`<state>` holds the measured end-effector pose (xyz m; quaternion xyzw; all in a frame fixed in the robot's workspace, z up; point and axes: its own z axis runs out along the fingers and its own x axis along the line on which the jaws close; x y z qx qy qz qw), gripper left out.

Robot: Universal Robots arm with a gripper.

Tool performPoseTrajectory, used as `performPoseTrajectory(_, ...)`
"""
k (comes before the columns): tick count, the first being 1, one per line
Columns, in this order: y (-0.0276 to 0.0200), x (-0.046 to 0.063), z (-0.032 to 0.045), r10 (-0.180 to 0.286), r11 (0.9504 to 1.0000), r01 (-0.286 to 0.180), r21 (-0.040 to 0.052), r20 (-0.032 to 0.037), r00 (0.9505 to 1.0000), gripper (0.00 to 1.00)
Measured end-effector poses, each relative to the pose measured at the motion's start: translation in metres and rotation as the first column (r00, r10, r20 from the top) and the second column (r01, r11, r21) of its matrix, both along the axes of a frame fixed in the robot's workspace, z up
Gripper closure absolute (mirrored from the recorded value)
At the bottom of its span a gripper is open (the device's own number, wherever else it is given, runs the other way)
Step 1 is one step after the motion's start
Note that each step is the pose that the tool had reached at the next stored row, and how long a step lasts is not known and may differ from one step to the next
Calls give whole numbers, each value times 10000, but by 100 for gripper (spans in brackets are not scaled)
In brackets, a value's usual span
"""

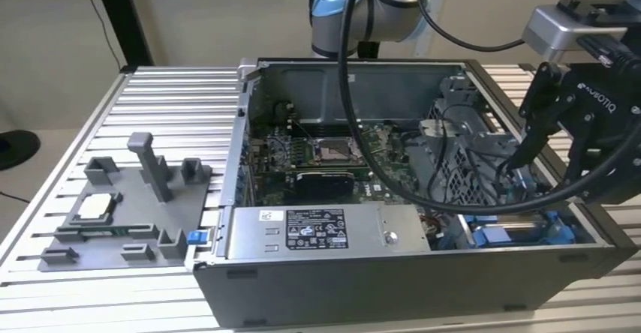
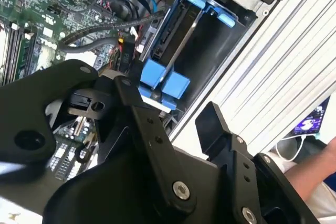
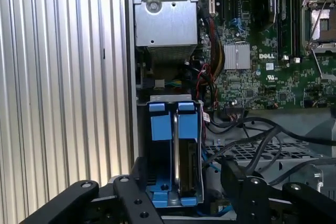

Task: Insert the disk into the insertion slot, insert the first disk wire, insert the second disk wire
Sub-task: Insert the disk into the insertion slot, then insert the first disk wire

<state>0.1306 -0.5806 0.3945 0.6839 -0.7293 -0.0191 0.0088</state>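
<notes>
The disk stands on edge inside the insertion slot, its silver side showing between the blue carrier tabs. In the second wrist view the disk lies along the slot's dark wall behind blue tabs. My gripper hovers just above the slot, open, its black fingers on either side of the bay with nothing between them. In the exterior view the gripper hangs over the case's front corner on the view's right, above the blue slot parts. Black and blue wires lie beside the bay; their plugs are hidden.
The open computer case sits on a ribbed aluminium table. A grey power-supply box lies along the near side, the motherboard behind it. A grey fixture tray stands on the view's left. A person's arm is beyond the table edge.
</notes>
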Motion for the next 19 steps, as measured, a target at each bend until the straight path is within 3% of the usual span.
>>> performPoseTrajectory(3, 3, 0, 20, 0, 10000, 0, -4, 0, 10000, 0)
performPoseTrajectory(6, 16, 0, 97, 0, 10000, 0, -1, 0, 10000, 0)
performPoseTrajectory(8, 69, 1, 100, 1, 10000, -1, 1, 1, 10000, 0)
performPoseTrajectory(12, 232, 1, 102, 0, 10000, 0, -4, 2, 10000, 0)
performPoseTrajectory(14, 257, 5, 96, 0, 10000, 0, 1, 2, 10000, 0)
performPoseTrajectory(19, 268, 12, 38, 5, 10000, -5, -3, 4, 10000, 0)
